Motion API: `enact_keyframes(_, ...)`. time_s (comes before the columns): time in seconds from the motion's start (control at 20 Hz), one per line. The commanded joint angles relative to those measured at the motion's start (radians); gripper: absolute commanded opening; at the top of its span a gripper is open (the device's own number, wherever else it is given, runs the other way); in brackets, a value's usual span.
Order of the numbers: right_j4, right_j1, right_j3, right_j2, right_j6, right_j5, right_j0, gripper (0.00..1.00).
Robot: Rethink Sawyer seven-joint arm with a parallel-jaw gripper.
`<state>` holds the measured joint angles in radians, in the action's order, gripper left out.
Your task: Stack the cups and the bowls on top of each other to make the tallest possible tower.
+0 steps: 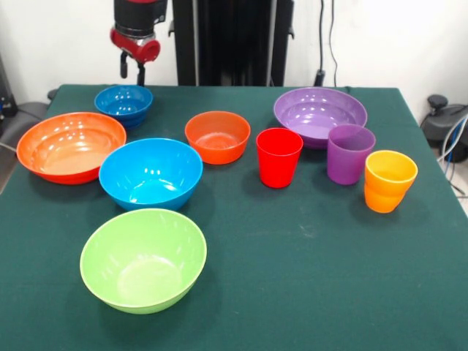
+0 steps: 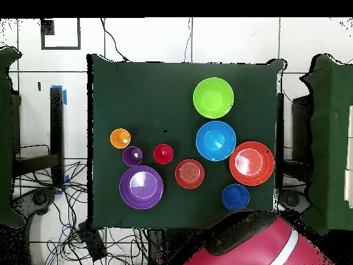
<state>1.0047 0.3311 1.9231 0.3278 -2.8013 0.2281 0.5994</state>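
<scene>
All cups and bowls stand apart on the green table; no tower shows. My gripper (image 1: 131,70) hangs open and empty just behind the small dark blue bowl (image 1: 123,104) (image 2: 236,197) at the far left. Near it sit the wide orange-red bowl (image 1: 71,146), the light blue bowl (image 1: 151,173) and the small orange bowl (image 1: 217,136). Closest to the front edge is the lime green bowl (image 1: 143,259). On the right are the wide purple bowl (image 1: 319,115), red cup (image 1: 278,156), purple cup (image 1: 350,153) and orange cup (image 1: 389,180). From overhead the arm (image 2: 248,241) hides the gripper.
The green table cloth (image 1: 307,278) reaches to the table's edges. Black stands and cables rise behind the table's far edge. Seen from overhead, chairs and loose cables lie on the floor beside the table.
</scene>
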Motion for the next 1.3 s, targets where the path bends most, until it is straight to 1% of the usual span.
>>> enact_keyframes(0.05, 0.054, 0.008, -0.100, -0.116, 0.048, -0.006, -0.003, 1.00)
enact_keyframes(0.15, 0.054, 0.037, -0.075, -0.146, 0.027, -0.037, 0.024, 1.00)
enact_keyframes(0.2, 0.068, 0.068, -0.055, -0.186, 0.031, -0.080, 0.050, 1.00)
enact_keyframes(0.35, 0.080, 0.137, -0.006, -0.281, 0.066, -0.177, 0.123, 1.00)
enact_keyframes(0.4, 0.070, 0.170, 0.018, -0.339, 0.096, -0.230, 0.174, 1.00)
enact_keyframes(0.65, 0.018, 0.258, 0.088, -0.469, 0.202, -0.349, 0.296, 1.00)
enact_keyframes(0.75, 0.002, 0.285, 0.109, -0.511, 0.236, -0.386, 0.336, 1.00)
enact_keyframes(0.95, 0.002, 0.310, 0.126, -0.546, 0.248, -0.424, 0.362, 1.00)
enact_keyframes(1.1, -0.027, 0.339, 0.149, -0.597, 0.260, -0.472, 0.403, 1.00)
enact_keyframes(1.3, -0.045, 0.370, 0.174, -0.635, 0.261, -0.513, 0.428, 1.00)
